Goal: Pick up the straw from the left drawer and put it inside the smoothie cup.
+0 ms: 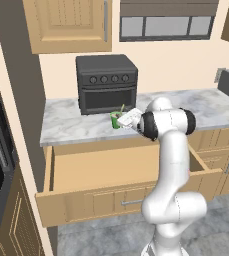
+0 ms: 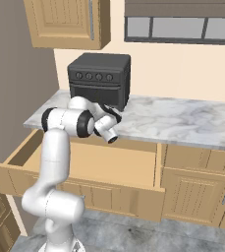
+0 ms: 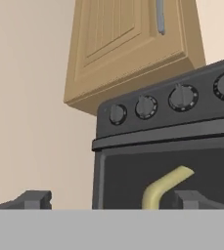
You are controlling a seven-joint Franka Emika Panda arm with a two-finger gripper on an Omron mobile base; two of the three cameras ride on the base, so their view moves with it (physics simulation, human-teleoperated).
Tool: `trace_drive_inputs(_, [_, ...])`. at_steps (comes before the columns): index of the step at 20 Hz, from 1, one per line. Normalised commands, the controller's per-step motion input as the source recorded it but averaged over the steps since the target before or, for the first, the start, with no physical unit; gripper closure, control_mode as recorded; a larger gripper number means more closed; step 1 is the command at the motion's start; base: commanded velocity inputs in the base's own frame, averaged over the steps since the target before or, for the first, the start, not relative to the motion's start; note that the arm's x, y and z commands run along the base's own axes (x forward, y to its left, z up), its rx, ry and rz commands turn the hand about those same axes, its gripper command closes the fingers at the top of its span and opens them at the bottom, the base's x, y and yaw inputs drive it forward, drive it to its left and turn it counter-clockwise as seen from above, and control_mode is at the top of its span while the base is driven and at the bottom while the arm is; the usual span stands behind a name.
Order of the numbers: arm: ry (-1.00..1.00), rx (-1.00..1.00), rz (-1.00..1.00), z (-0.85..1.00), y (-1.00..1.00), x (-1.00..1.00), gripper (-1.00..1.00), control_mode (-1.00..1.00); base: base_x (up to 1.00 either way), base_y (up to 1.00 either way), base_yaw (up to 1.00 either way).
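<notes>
The left drawer [image 1: 126, 172] stands pulled out below the counter [image 1: 71, 125], its light-wood inside bare where it shows. Above it the white arm reaches over the counter's front edge. The tool [image 3: 111, 200] has its fingertips [image 3: 35, 199] set wide apart. The straw [image 3: 163, 186] rises between them, nearer the right tip, and stands in the smoothie cup [image 1: 116, 120]. Behind sits the black toaster oven [image 1: 106, 82].
</notes>
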Motion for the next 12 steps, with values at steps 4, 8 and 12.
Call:
trace_drive_inputs(4, [-0.07, -0.02, 0.00, 0.06, -0.08, -0.74, -1.00, -1.00, 0.00, 0.00, 0.00])
trace_drive_inputs(8, [-0.08, -0.04, 0.00, 0.17, -0.01, -0.70, -1.00, -1.00, 0.00, 0.00, 0.00])
trace_drive_inputs(12, [-0.01, -0.05, 0.00, 0.29, 0.00, -0.59, -1.00, -1.00, 0.00, 0.00, 0.00])
